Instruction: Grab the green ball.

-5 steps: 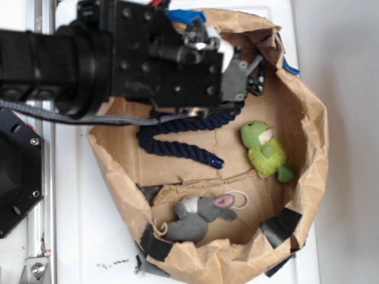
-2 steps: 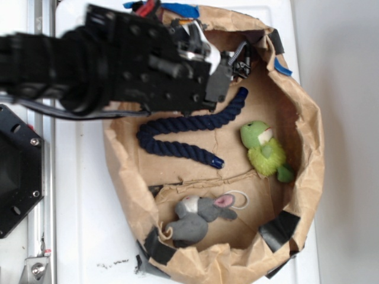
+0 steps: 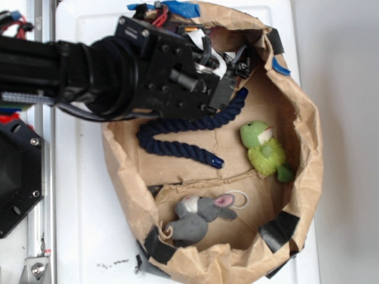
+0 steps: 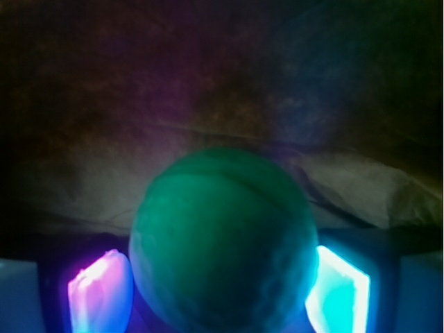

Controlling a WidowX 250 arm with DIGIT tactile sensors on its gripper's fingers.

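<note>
- Your gripper has the green ball sitting squarely between its two lit fingers. One pad glows magenta at 8 o'clock of the ball, the other cyan at 4 o'clock. Both look to be touching or all but touching its sides, so I judge the claw to be pinching the ball, though the dim wrist view leaves a hair of doubt.
- The ball is dead centre and very close to the wrist camera, with crumpled brown paper behind it at 12 o'clock. It is round, so no long axis matters; the fingers flank its widest part.
- From outside, you cannot see the ball at all. The black arm and the gripper cover it at the 12 o'clock end of the paper bag, hard against the rim.
- The blue rope runs just below the gripper. The lime plush toy lies at 3 o'clock and the grey mouse toy at 6 o'clock, both well apart from the claw.
- The next move probably calls for keeping the squeeze and lifting straight up, clear of the bag wall and rope.
</note>
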